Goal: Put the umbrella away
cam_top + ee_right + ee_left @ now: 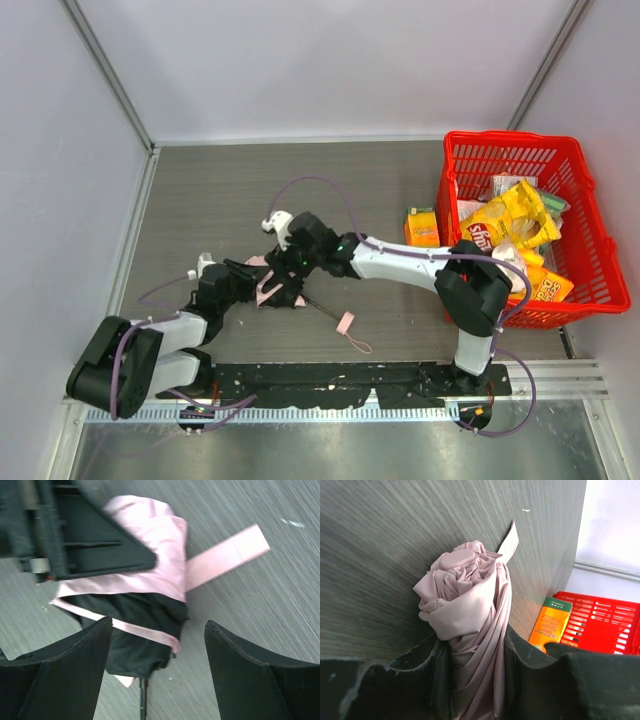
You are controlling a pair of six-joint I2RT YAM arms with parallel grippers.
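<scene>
One wide grey table (400,180) carried everything. A red basket (510,138) full of snack packets stood at its right edge, well apart from the work.

The two arms met left of centre, over the umbrella (465,595), which lay on the bare tabletop with its pink cloth bunched and twisted, not neatly rolled. The left gripper (477,680) was pinching the gathered cloth between its fingers, probably to pin the bundle so it could not spring loose. The right gripper (159,630) hung just above the same bundle with its fingers spread wide and nothing between them, seemingly free to take a new hold or to reach for the strap.

An orange carton (421,227) stood just beside the basket, clear of both arms. The narrow pink strap (227,555) lay flat on the table, sticking out unfastened from the folds, so the wrapping looked unfinished.
</scene>
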